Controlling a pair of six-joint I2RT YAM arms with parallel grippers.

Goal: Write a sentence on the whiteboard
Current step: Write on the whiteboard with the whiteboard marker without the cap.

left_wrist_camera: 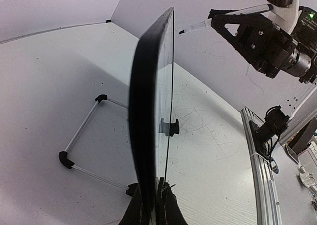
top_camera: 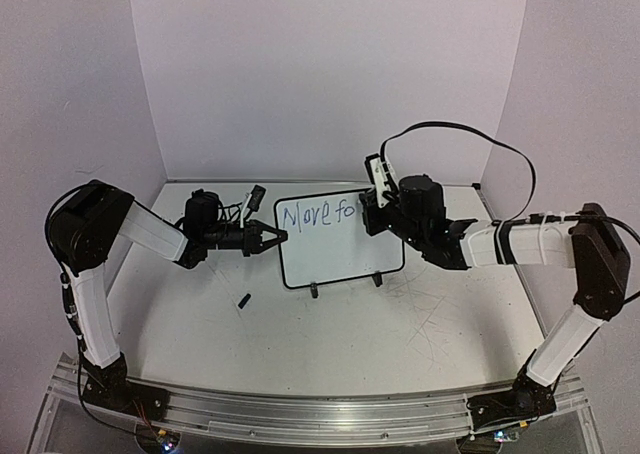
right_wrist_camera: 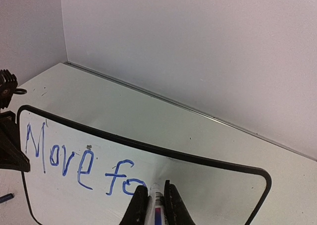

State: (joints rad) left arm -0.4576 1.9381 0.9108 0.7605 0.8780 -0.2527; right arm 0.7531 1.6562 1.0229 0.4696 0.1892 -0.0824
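A scuffed white tabletop boxed in by plain pale walls fills the scene. Nearest, a small dark cap-like piece lies loose on it, left of the board's feet. Beyond it the whiteboard stands mid-table, propped on its wire stand. The left gripper is clamped on the board's left edge, steadying it. The right gripper is closed around a marker, whose tip sits at the board just after "Move fo", the start of the sentence in blue.

The likely troubles:
- Too hard a push from the pen could rock the board back on its stand or twist it in the left grip, warping the strokes.
- Letters this wide may crowd the right edge before the word ends.
- A low wrist could smear fresh ink.
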